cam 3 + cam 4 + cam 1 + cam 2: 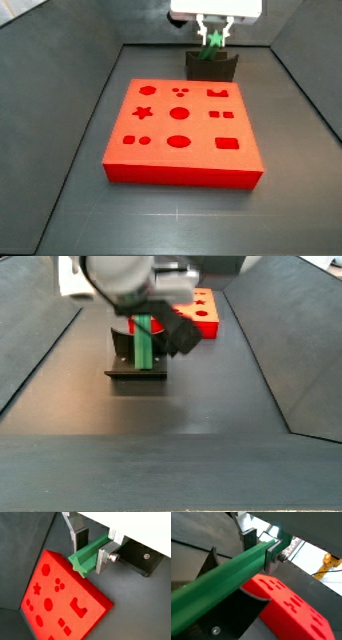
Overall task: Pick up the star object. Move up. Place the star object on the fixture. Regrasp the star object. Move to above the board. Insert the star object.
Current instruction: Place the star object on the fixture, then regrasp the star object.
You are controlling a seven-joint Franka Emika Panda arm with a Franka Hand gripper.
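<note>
The pincer (pixel 92 551) is clamped on the star object (pixel 85 558), its flat silver fingers (pixel 103 558) pressing the green peg from both sides near one end. In a wrist view the star-shaped end face of the peg juts out past the fingers; in a wrist view the long ribbed body of the star object (pixel 218 587) runs away from the pincer (pixel 261 549) toward the camera. In a side view the pincer (pixel 213 37) hangs directly above the fixture (pixel 211 66), and the star object (pixel 211 42) leans at a slant between the fingers, its lower end down by the fixture's base; whether it touches the notch cannot be told. In a side view the star object (pixel 140 340) shows as a green bar over the fixture (pixel 136 368), under the pincer (pixel 139 318). The board (pixel 182 132) lies flat on the dark floor just beside the fixture, its cut-out holes facing up, none of them filled. The board (pixel 63 599) also appears in both wrist views (pixel 294 609), beyond the held peg.
</note>
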